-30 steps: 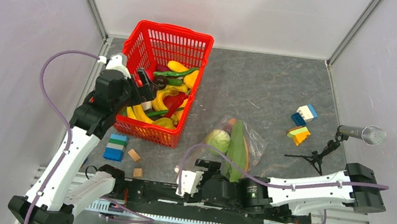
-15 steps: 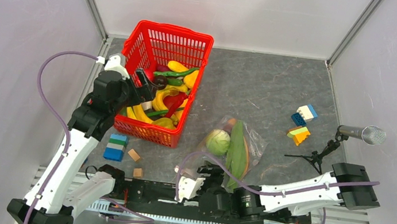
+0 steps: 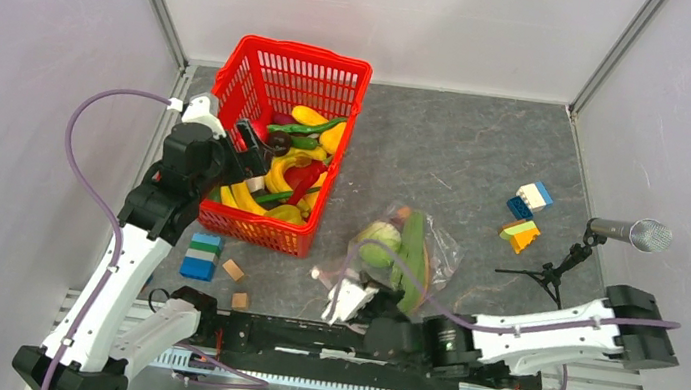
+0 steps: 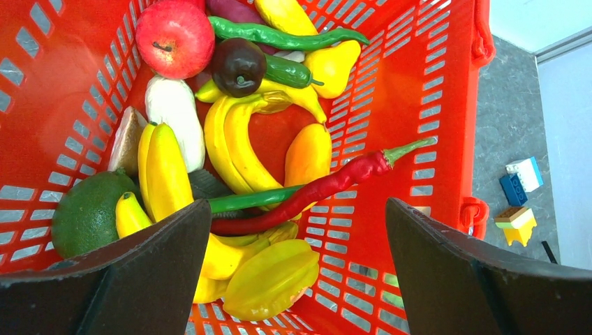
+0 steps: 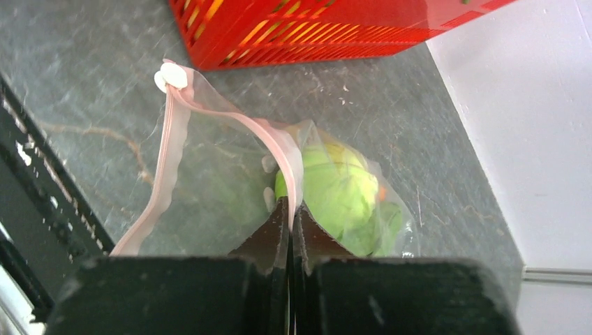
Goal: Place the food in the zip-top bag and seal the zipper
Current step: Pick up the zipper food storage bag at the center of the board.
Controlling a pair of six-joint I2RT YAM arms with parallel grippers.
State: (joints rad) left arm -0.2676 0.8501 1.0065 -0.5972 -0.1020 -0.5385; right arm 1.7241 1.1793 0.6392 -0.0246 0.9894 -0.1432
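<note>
The zip-top bag (image 5: pixel 230 185) lies on the counter (image 5: pixel 91 70) near the red basket (image 4: pixel 447 105), with a green ball (image 5: pixel 335 195) inside. Its zipper (image 5: pixel 287 164) is pinched by the clenched right hand (image 5: pixel 290 209). The left hand (image 4: pixel 297 208) hangs released over the bananas (image 4: pixel 234 139), grasping nothing. The mouth is probably being held for loading. The strip is best lifted gently and kept steady, since the soft film may slip or collapse.

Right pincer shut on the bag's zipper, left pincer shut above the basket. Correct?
No: the left pincer is open, jaws wide apart above the red basket, per the left wrist view. The right pincer is shut on the zipper, as stated.
</note>
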